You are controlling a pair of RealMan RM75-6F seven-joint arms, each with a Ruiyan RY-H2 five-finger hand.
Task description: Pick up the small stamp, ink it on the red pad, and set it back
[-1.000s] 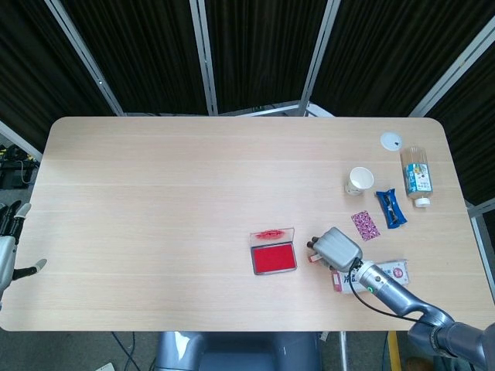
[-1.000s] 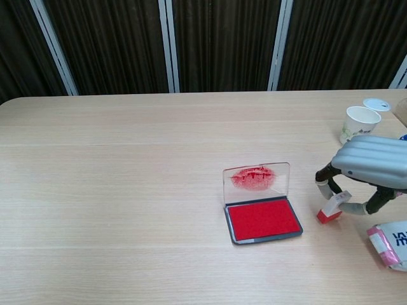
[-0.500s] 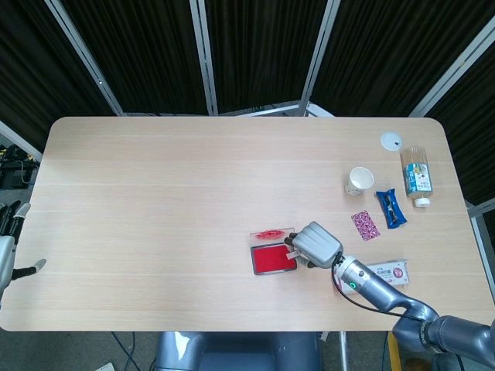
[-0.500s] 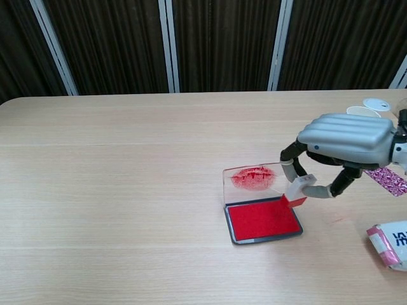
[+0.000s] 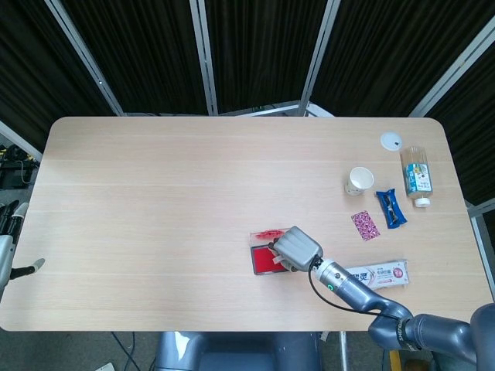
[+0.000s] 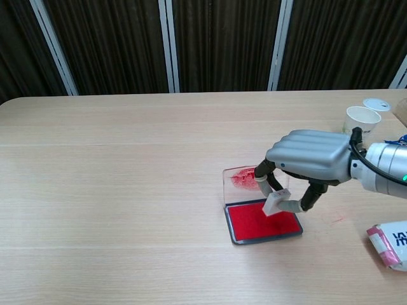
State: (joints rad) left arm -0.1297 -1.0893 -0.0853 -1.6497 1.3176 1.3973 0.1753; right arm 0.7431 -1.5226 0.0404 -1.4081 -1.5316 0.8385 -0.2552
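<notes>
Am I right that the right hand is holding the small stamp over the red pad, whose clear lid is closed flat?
Not quite: the clear lid stands open, upright behind the red pad, as the chest view shows. The right hand does hold the small stamp over the pad.

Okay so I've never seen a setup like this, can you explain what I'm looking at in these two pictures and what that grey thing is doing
Both pictures come from the robot's own cameras: the head view looks down on the table, the chest view looks across it. The grey thing is the robot's right hand, a mechanical hand on an arm. Its fingers pinch a small stamp over the red ink pad, whose clear lid stands open. The left hand sits at the table's edge, holding nothing. A paper cup, a bottle and some packets lie nearby.
</notes>
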